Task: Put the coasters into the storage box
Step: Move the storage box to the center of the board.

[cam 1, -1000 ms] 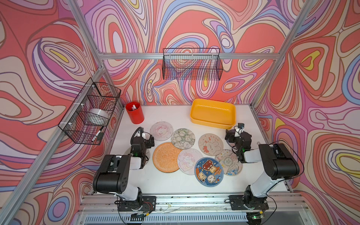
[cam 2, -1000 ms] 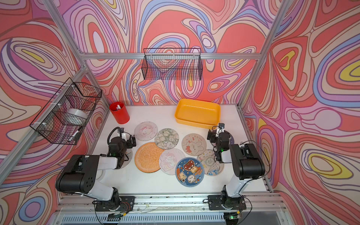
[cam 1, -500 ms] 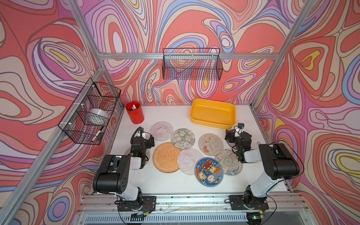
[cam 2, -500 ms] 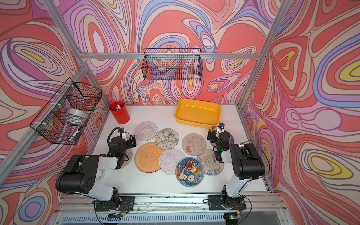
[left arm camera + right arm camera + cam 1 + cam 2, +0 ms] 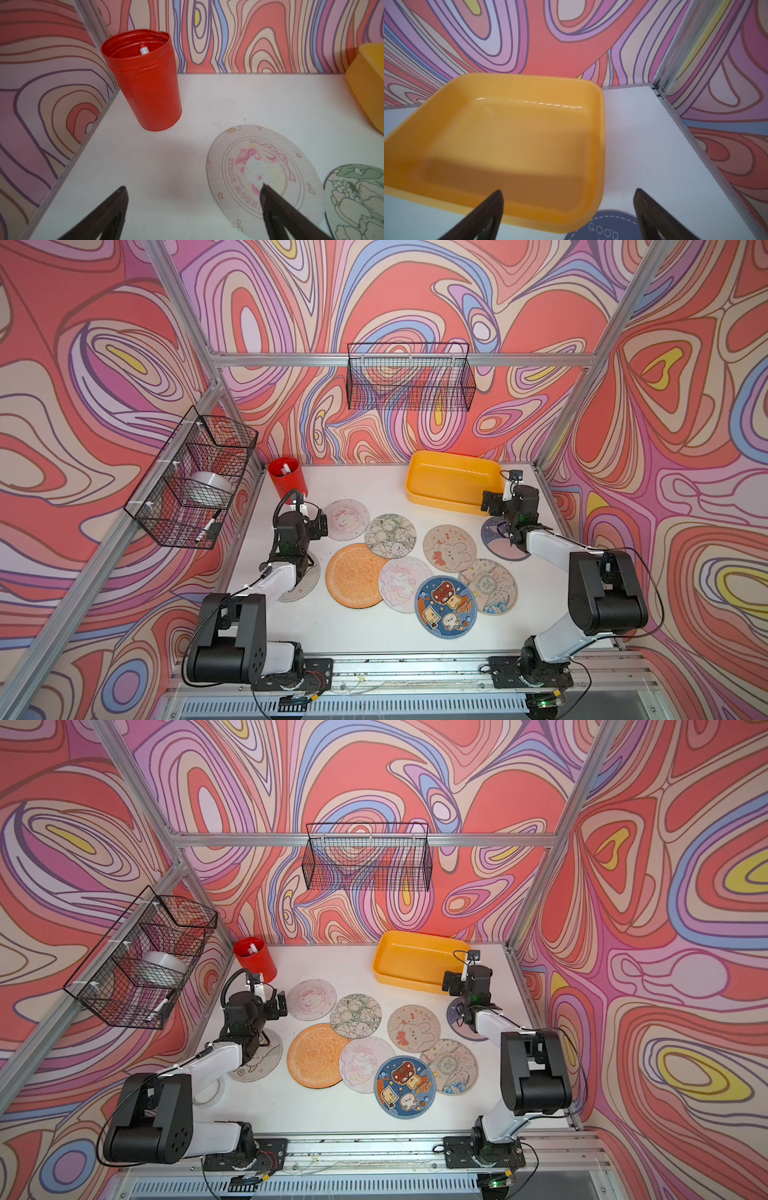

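Several round coasters lie spread over the white table. Among them are an orange one, a blue cartoon one and a pale horse print. The empty yellow storage box stands at the back right. My left gripper is open and holds nothing. It hovers at the horse coaster's edge, one finger over the print. My right gripper is also open and holds nothing, by the box's near corner. It is above a dark blue coaster that the arm partly hides.
A red cup stands at the back left corner, close to the left gripper. Black wire baskets hang on the back wall and on the left wall, the latter holding a white bowl. Another pale coaster lies under the left arm.
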### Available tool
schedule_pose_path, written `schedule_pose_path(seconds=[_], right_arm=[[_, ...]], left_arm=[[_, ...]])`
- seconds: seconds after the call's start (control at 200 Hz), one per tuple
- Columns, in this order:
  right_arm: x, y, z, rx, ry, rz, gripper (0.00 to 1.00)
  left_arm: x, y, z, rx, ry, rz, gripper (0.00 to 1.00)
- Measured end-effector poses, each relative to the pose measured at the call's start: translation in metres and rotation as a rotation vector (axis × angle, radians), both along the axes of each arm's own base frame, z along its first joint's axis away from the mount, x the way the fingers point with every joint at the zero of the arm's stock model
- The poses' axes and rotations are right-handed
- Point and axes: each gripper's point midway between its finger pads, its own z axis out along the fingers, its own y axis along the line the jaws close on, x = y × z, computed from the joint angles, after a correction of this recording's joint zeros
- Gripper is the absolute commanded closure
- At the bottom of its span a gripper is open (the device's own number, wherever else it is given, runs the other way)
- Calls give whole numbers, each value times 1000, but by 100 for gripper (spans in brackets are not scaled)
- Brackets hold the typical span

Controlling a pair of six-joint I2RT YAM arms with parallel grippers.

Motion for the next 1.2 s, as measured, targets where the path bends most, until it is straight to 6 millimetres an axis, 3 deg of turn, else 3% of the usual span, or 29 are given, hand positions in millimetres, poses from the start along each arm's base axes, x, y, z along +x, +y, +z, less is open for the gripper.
schedule_pose_path(seconds=[0.09,0.16,0.326,0.466,0.716,0.987,1.197], right_arm=[[18,-3,13,14,39,-27,2],[30,-5,12,26,83,-47,2],[48,-9,-27,63,272,-101,3],[49,-10,-61,91,431,-147,3],[47,-14,-77,122,566,-215,5],[41,-31,-81,181,603,-242,25],[46,-30,-91,200,620,-197,41]], left_arm=[[12,-4,16,-16,16,-1,0],[22,-11,25,-33,34,-9,0],[42,-40,18,-86,137,-39,0],[60,-65,5,-146,231,-59,0],[74,-99,-9,-205,326,-93,0],[75,-110,-8,-227,348,-113,0],[78,-115,-16,-245,380,-123,0]])
